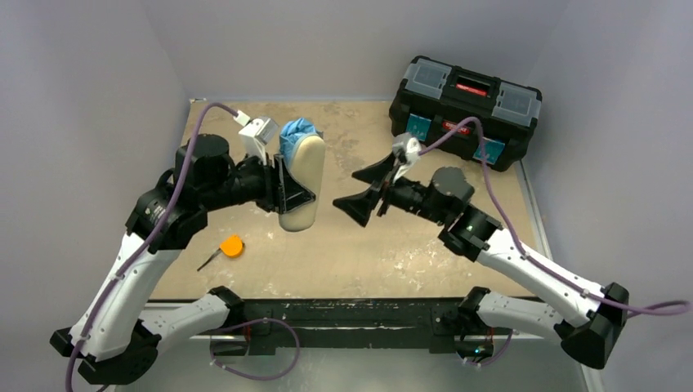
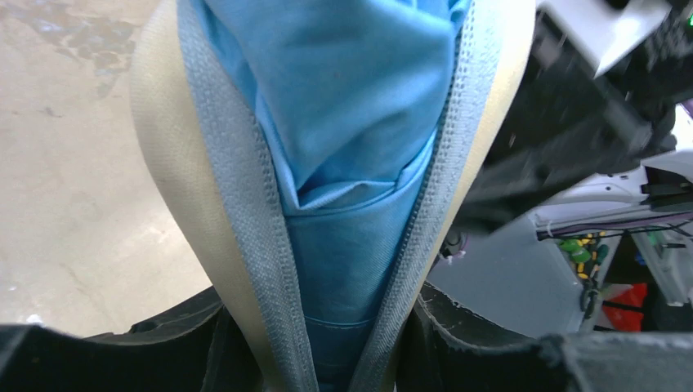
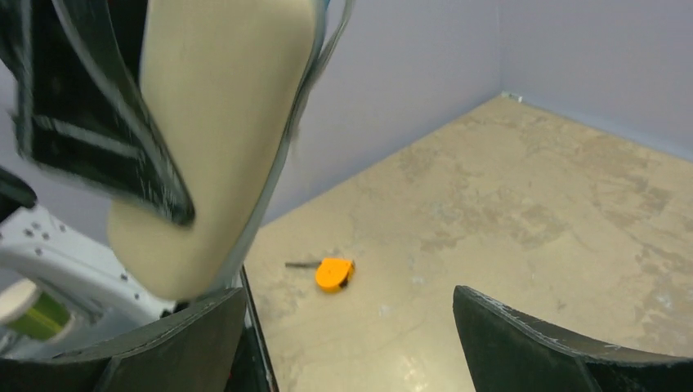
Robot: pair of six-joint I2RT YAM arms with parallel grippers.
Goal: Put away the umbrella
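Over the left half of the surface (image 1: 409,253), the left gripper (image 1: 290,192) is clamped about half-closed across the beige case (image 1: 301,184) and holds it up. The umbrella (image 1: 296,135) sits mostly inside, with blue canopy bulging out the far end and through the unzipped seam. The right gripper (image 1: 350,190) is spread wide and empty, near the case; my read is mostly done, with fabric tuck and zip left.

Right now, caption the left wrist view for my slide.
Left jaws grip the beige case, its zipper open over the folded light blue umbrella inside.
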